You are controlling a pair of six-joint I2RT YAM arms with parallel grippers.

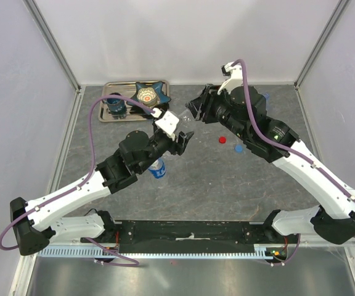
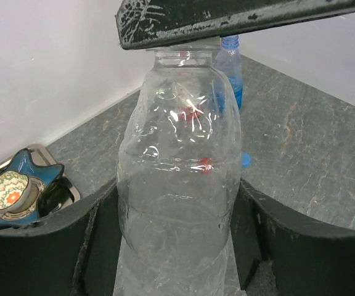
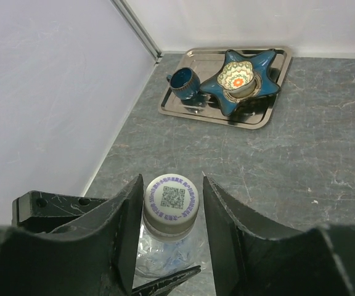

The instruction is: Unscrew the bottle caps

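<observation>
Roughly mid-way across the grey counter (image 1: 227, 179), left tool (image 2: 176, 216) clamped the clear crinkled plastic bottle (image 2: 177, 154); right tool (image 3: 172, 185) sat part open, fingers on both sides of its white QR-printed screw cap (image 3: 172, 198).

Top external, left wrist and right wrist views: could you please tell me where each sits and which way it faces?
Top external: above, behind the bases, looking down on the grey table; both arms, left tool and right tool show.
Left wrist: on the left arm, facing the far wall; its black fingers clasp the clear plastic bottle.
Right wrist: above that bottle, looking down towards the far-left corner; its fingers flank the white QR-printed cap.
Shared: both wrist views show the bottle and the blue star-shaped dish.
</observation>
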